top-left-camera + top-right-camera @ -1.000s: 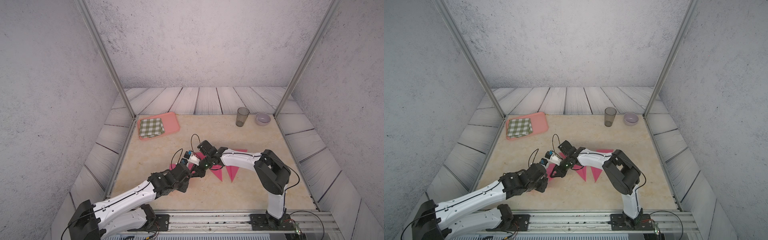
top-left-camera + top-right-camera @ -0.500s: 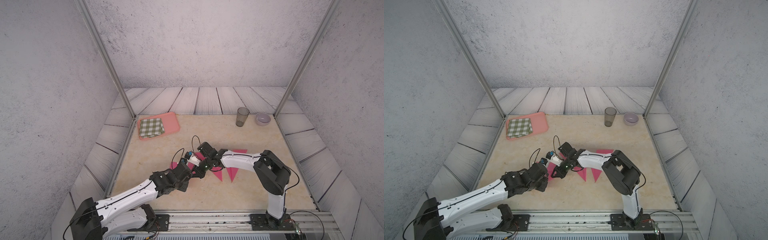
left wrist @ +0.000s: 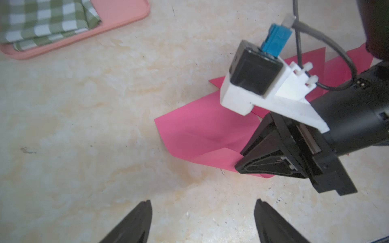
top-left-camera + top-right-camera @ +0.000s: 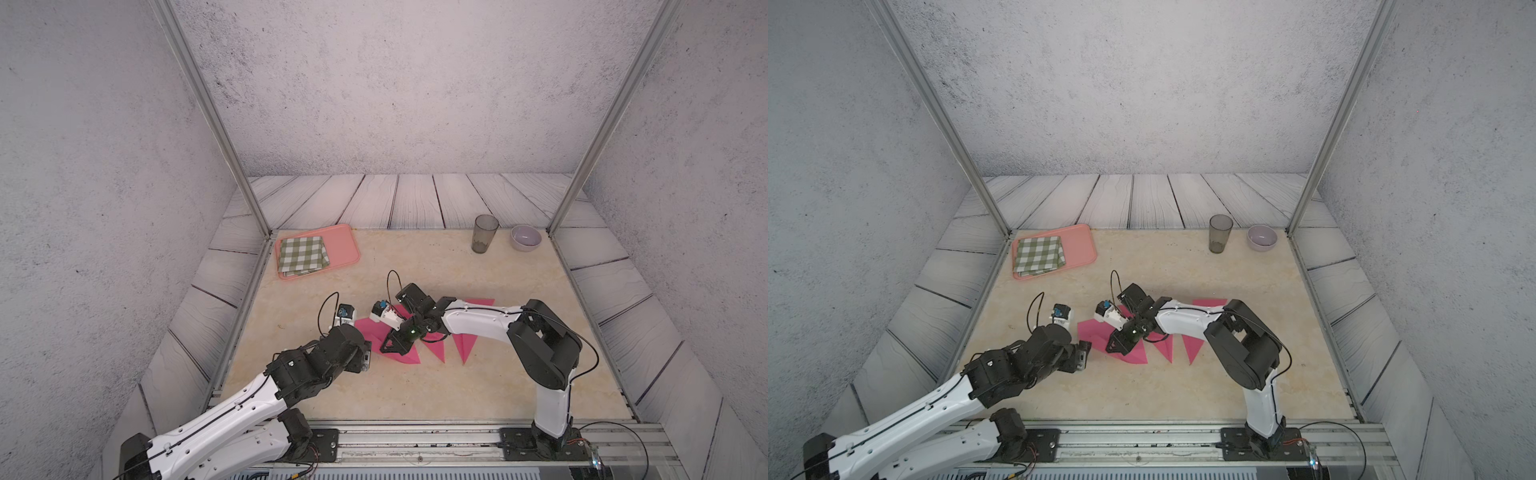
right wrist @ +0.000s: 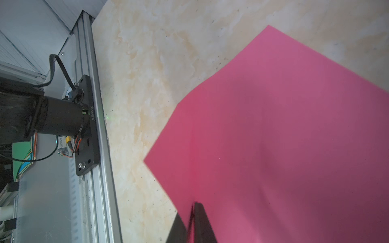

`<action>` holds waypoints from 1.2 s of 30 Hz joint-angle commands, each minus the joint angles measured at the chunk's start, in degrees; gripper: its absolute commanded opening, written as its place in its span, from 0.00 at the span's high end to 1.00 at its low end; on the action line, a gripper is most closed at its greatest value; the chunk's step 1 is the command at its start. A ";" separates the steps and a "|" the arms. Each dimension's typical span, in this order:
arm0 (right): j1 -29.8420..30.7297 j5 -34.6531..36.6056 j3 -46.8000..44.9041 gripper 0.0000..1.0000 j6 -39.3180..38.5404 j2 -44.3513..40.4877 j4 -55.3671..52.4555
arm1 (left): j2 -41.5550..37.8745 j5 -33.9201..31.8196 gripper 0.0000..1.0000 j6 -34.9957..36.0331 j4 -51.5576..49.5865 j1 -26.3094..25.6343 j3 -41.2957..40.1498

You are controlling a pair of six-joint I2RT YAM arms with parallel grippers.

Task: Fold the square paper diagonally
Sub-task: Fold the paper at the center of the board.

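The pink square paper (image 4: 376, 330) (image 4: 1094, 332) lies on the beige table, partly under my right arm, with one flap bent over near the front edge (image 3: 200, 134). More pink points show beyond the arm. My right gripper (image 4: 387, 345) (image 4: 1111, 347) is shut on the paper's edge, one finger above the sheet and one below (image 5: 193, 205). The sheet (image 5: 273, 126) bulges up ahead of it. My left gripper (image 4: 368, 355) (image 4: 1086, 351) (image 3: 203, 202) is open, just off the paper's left corner, with only bare table between its fingers.
A pink tray (image 4: 345, 245) holding a folded green checked cloth (image 4: 301, 255) sits at the back left. At the back right stand a grey tumbler (image 4: 484, 232) and a pale bowl (image 4: 525, 237). A metal rail (image 4: 415, 436) runs along the table's front edge.
My left gripper has opened, let go of the paper and drawn back a little to the left. My right gripper stays shut on the paper in much the same place.
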 commanded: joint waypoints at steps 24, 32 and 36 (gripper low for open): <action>5.11 -5.32 -11.60 0.90 8.73 -10.61 1.01 | 4.43 -1.75 0.31 -7.51 2.39 3.06 -3.63; 4.81 -6.67 -12.89 0.90 10.24 -11.63 2.05 | 9.93 -6.45 0.29 -7.90 8.29 3.94 -7.05; 4.17 -7.25 -14.15 0.91 11.16 -12.52 2.79 | 11.02 -2.81 0.41 -6.40 10.89 7.35 -8.63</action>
